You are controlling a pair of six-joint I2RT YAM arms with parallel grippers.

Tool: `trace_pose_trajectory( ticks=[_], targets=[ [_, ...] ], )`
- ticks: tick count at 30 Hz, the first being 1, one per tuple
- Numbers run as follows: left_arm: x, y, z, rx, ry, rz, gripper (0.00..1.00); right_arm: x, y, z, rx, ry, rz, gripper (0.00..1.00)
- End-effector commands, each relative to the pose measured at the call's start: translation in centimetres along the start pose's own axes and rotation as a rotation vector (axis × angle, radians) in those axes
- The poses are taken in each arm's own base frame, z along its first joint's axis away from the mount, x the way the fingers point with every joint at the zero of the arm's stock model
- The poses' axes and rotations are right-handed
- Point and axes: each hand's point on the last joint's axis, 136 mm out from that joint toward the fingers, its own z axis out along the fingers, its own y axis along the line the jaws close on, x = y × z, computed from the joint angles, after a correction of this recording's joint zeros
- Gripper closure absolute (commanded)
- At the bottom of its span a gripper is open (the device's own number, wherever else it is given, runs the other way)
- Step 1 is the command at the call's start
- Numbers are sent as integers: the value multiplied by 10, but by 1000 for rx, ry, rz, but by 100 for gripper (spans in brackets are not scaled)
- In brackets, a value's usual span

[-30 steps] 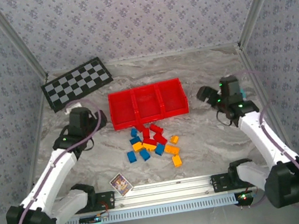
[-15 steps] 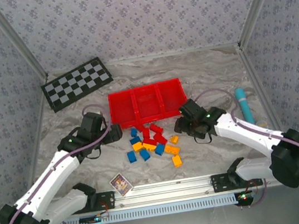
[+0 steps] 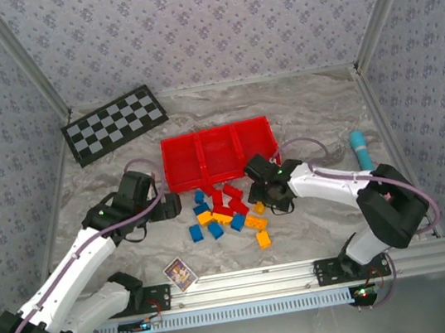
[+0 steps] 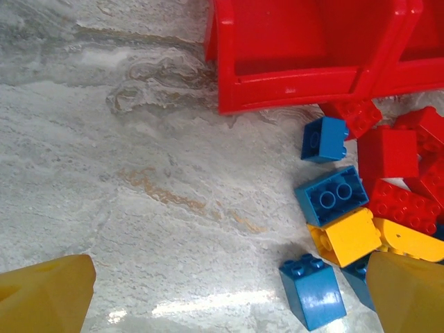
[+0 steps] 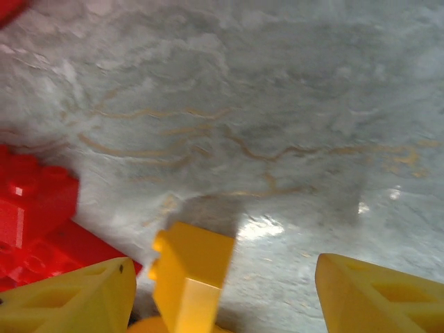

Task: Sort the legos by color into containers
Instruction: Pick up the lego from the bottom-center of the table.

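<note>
On the counter point(image 3: 307, 112), just in front of the tray point(image 3: 223, 171), lies one loose pile. It has about five blue bricks point(image 3: 215, 229), five red bricks point(image 3: 232, 190) and five yellow bricks point(image 3: 255, 222), several touching or overlapping. The tray is a single red piece with three compartments side by side.

There are two claws. The left claw point(image 4: 229, 284) hangs at the pile's left edge, its fingers spread wide. The right claw point(image 5: 225, 274) is apart too, straddling one yellow brick point(image 5: 191, 281) without pinching it.

One checkerboard point(image 3: 114, 122) lies at the far left. One picture card point(image 3: 180, 273) lies near the rail point(image 3: 248, 280), and one teal tube point(image 3: 360, 148) lies at the right. The counter is grey marble with tan veins, and grey-blue flowered wallpaper covers the three walls point(image 3: 202, 27).
</note>
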Motion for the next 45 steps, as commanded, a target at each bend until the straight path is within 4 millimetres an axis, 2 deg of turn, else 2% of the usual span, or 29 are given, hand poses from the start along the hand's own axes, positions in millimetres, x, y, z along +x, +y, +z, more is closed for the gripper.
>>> trace_pose_trajectory(
  ticks=[1, 2, 9, 17, 26, 30, 34, 40, 42, 43, 45],
  targets=[
    [2, -6, -12, 39, 13, 27, 0, -4, 14, 0, -9, -18, 13, 37],
    [3, -6, -14, 42, 13, 32, 0, -3, 16, 1, -11, -14, 11, 41],
    [5, 3, -28, 13, 0, 86, 0, 7, 14, 8, 48, -1, -12, 45],
    [7, 1, -26, 34, -17, 90, 0, 16, 11, 15, 98, 12, -33, 47],
    [7, 2, -25, 34, -22, 93, 0, 15, -4, 16, 155, 11, -53, 67],
    [6, -2, -27, 63, -36, 96, 0, 10, 0, 11, 137, 3, -84, 79],
    [5, -5, -30, 87, -52, 95, 0, -3, 7, -8, 131, -46, -128, 84],
    [1, -9, -38, 114, -85, 93, 0, -28, 32, -52, 40, -141, -209, 88],
    [-1, -11, -43, 139, -118, 89, 0, -46, 43, -69, 3, -189, -239, 89],
    [-2, -12, -45, 150, -135, 88, 0, -53, 42, -72, 5, -203, -247, 89],
    [-3, -13, -50, 173, -170, 85, 0, -80, 53, -92, -25, -259, -251, 89]
  ],
)
